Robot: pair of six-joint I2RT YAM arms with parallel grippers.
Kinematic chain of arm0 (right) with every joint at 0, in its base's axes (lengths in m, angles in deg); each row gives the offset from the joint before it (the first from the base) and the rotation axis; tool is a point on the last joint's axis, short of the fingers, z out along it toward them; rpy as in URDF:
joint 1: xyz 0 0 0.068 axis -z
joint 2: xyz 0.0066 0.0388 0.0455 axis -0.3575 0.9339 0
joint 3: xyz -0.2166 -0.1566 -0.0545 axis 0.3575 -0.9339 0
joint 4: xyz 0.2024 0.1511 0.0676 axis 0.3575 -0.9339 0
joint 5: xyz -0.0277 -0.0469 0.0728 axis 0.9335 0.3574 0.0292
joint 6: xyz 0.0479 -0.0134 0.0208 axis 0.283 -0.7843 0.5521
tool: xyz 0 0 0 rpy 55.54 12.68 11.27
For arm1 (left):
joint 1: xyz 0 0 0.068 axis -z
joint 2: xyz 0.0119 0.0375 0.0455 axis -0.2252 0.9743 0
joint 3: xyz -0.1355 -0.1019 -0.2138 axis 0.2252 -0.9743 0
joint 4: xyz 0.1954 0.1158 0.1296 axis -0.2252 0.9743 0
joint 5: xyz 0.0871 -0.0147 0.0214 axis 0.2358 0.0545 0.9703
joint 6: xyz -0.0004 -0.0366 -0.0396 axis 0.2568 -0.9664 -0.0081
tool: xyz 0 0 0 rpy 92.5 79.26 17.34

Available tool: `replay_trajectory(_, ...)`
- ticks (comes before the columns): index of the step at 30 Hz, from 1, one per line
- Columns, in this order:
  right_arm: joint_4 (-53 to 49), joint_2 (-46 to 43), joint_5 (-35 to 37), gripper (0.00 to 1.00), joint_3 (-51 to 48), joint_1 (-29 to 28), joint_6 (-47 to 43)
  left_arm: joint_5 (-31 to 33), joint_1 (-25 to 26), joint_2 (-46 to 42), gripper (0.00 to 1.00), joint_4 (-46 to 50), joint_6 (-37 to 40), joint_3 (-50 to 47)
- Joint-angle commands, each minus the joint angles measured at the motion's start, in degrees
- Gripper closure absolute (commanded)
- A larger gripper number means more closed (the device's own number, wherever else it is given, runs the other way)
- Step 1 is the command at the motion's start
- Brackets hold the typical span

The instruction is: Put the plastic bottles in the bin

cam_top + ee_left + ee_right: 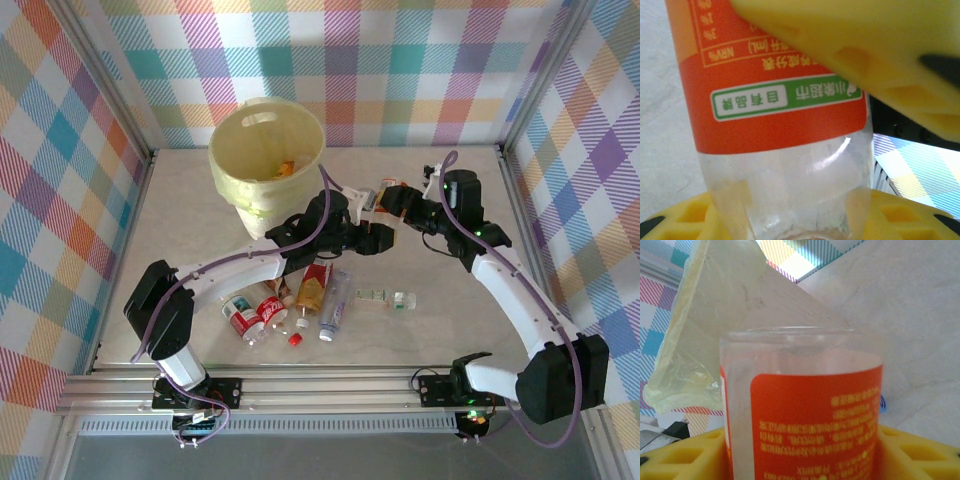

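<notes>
The left pincer [805, 135] is pressed onto the orange-labelled bottle [775, 120], with one yellow finger [855, 45] on each side of it. The right pincer [800, 455] has the same bottle between its pads [685, 455], and I cannot tell whether it pinches. The bin [245, 195] stands just left of both pincers. The other bottles [300, 300] lie on the counter [450, 300], nearer the arm bases.

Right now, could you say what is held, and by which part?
The left gripper is shut on an orange-label bottle, across its body by the label's edge. The right gripper's pads flank an orange label; whether it grips cannot be told.
</notes>
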Motion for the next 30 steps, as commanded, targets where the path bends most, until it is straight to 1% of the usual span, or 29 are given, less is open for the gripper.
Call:
replay_trajectory(1, -0.7, -2.04, -0.27, 0.23, -0.11, -0.49, 0.18, -1.02, 0.74, -2.64, 0.52, -0.23, 2.98, 1.04)
replay_trajectory(3, -2.46, -3.0, 0.42, 0.11, 0.22, -0.37, -1.14, -1.05, 0.41, -3.68, 0.52, 1.53, 3.29, 1.19)
replay_trajectory(4, -3.01, -3.57, 0.53, 0.08, 0.23, -0.32, -1.93, -1.38, 0.16, -4.24, 0.52, 2.28, 3.25, 1.21)
replay_trajectory(6, -3.79, -5.2, 0.61, 0.03, -0.29, -0.27, -3.5, -1.43, -0.34, -5.59, 0.52, 4.17, 3.42, 1.05)
replay_trajectory(8, -4.17, -7.36, 0.21, 0.01, -1.12, -0.27, -5.15, -1.15, -1.02, -7.11, 0.52, 6.23, 3.94, 0.89)
replay_trajectory(11, -5.22, -11.29, -1.95, 0.0, -2.0, -0.26, -8.71, -0.85, -2.24, -9.11, 0.52, 10.62, 5.55, 1.5)
replay_trajectory(15, -7.38, -15.98, -9.35, 0.0, -2.1, -0.27, -14.86, -0.49, -4.3, -11.44, 0.52, 17.77, 8.24, 3.58)
replay_trajectory(18, -10.42, -18.5, -14.7, 0.0, -1.36, -0.27, -18.91, 0.15, -6.2, -12.46, 0.51, 25.48, 10.94, 7.07)
replay_trajectory(23, -12.43, -21.6, -21.87, 0.0, -1.0, -0.27, -23.02, 2.17, -9.26, -12.98, 0.5, 37.57, 16.71, 15.26)
replay_trajectory(26, -12.57, -22.45, -24.32, 0.0, -1.0, -0.27, -23.86, 4.2, -11.25, -12.64, 0.49, 43.22, 19.87, 20.54)
replay_trajectory(28, -12.81, -22.5, -24.53, 0.0, -0.91, -0.27, -24.01, 4.77, -13.03, -12.2, 0.49, 46.12, 21.43, 23.85)
replay_trajectory(30, -13.32, -22.22, -24.19, 0.0, -0.82, -0.27, -24.31, 6.97, -15.11, -10.86, 0.48, 50.22, 22.84, 28.32)
